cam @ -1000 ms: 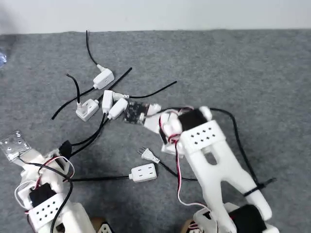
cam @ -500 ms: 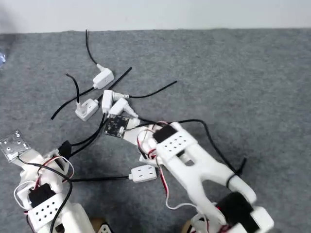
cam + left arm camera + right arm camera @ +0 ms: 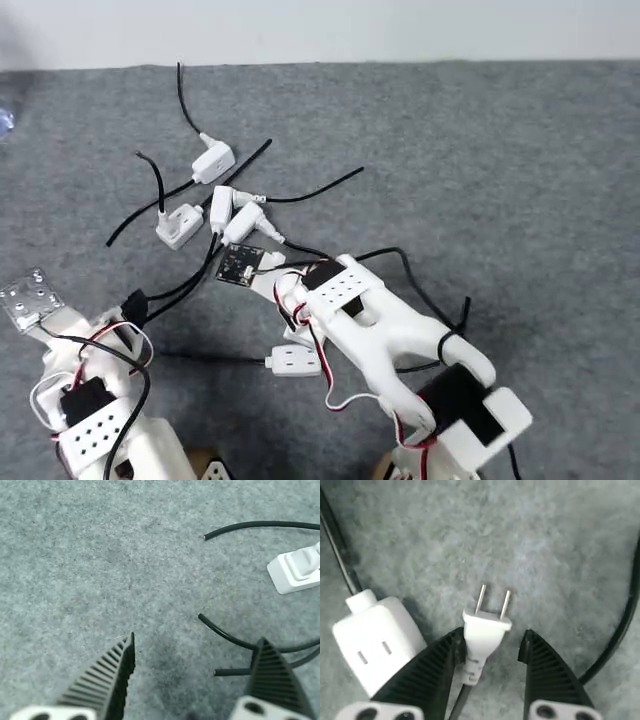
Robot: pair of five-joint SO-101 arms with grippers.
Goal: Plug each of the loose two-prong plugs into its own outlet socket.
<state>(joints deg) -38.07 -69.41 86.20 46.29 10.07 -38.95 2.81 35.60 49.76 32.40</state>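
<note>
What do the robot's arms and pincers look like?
The left arm and right arm are chunky white plastic with black motors, dotted hole plates and looping red, black and white wires. The left pincer and right pincer have black ribbed, pointed fingers.

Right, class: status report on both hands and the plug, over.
Left hand open over carpet. Right hand open astride the loose plug, not clamped. Socket lies close beside; nothing in the way.

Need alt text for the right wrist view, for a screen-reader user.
A white two-prong plug lies on grey carpet between the open fingers of the right gripper, prongs pointing away from the gripper. Beside it sits a white outlet socket on a black cord, its two slots facing up.
</note>
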